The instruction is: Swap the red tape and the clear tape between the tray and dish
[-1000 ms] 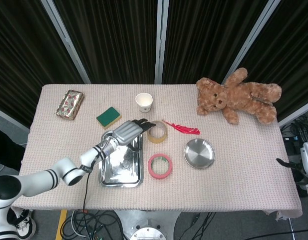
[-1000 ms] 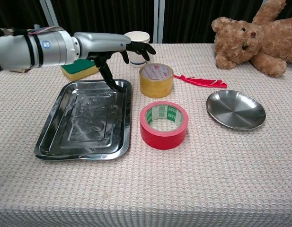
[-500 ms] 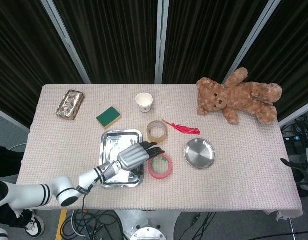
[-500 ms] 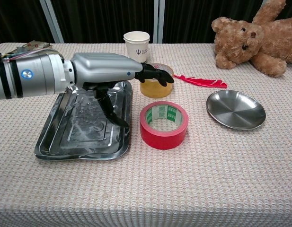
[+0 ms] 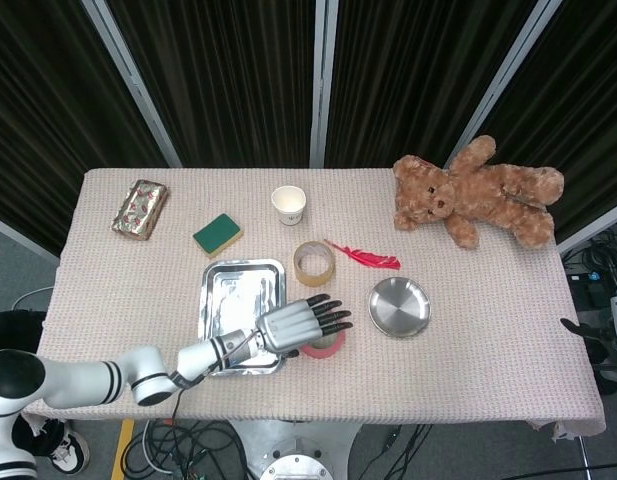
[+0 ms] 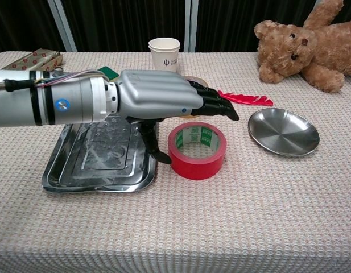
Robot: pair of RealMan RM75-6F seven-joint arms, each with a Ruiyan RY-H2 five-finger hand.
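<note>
- The red tape [image 6: 197, 149] is seen flat on the cloth between the tray [image 6: 67, 170] and the dish [image 6: 283, 132], in neither; it is shown unmoved from a second ago.
- The clear tape [image 5: 314, 263] is found just beyond it on the cloth, also outside both vessels, and is mostly hidden behind the hand in the chest view.
- The left hand [image 6: 164, 99] is held over the red tape, fingers [image 6: 218, 105] stretched flat and apart, thumb hanging at the roll's left side; nothing is gripped.
- A second ago this hand was placed further back, by the clear tape and the tray's far end; it has since been brought forward and right, over the red roll.
- The red tape is therefore judged to be the next pick, with the grasp not yet closed.
- The tray and dish are both seen bare.
- The right hand [image 5: 588, 333] is only glimpsed at the head view's right edge; its state cannot be told.
</note>
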